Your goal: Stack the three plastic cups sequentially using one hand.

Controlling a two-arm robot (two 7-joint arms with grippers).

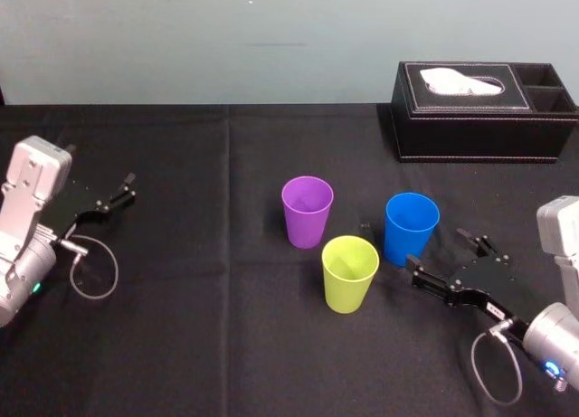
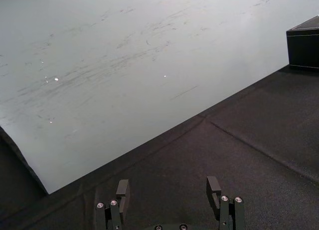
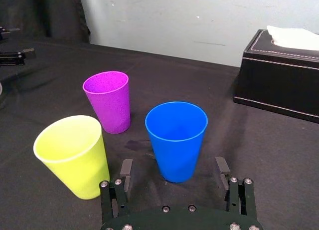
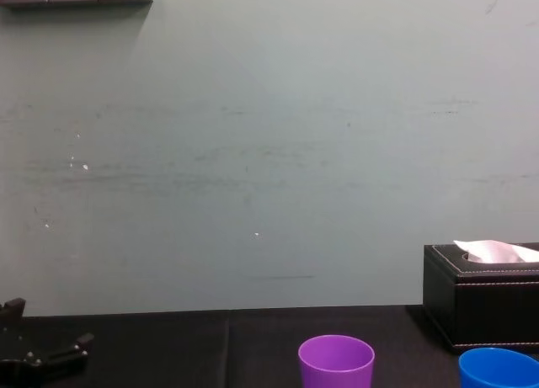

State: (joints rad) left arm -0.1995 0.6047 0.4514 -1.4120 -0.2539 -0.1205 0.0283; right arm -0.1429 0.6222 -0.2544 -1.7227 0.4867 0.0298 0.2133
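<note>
Head view puts the right gripper, wide open and empty, just beside the blue cup near the worktop's centre; it should straddle the mid-wall, clear of the yellow-green cup; left gripper idles at the left edge.

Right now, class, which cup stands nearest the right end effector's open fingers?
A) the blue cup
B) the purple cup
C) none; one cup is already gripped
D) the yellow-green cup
A: the blue cup stands just ahead of the open right end effector, with the yellow-green cup off to one side and the purple cup farther off; the left end effector sits parked far left.
</note>
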